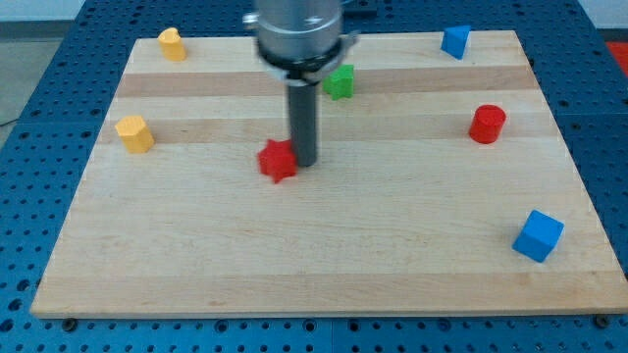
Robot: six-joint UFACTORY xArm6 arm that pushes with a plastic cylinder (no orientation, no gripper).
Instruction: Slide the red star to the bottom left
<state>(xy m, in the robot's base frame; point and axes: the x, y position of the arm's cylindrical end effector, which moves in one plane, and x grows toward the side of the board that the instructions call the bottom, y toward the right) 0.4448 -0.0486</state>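
The red star point(278, 161) lies on the wooden board point(324, 265), a little left of the board's middle. My tip point(305, 162) is down on the board right against the star's right side, touching or nearly touching it. The dark rod rises from there to the arm's grey end at the view's top.
A green block point(340, 82) sits just behind the rod. A red cylinder point(487, 125) is at the right. Blue blocks sit at the top right point(455, 41) and bottom right point(538, 235). Yellow blocks sit at the top left point(172, 44) and left point(134, 133).
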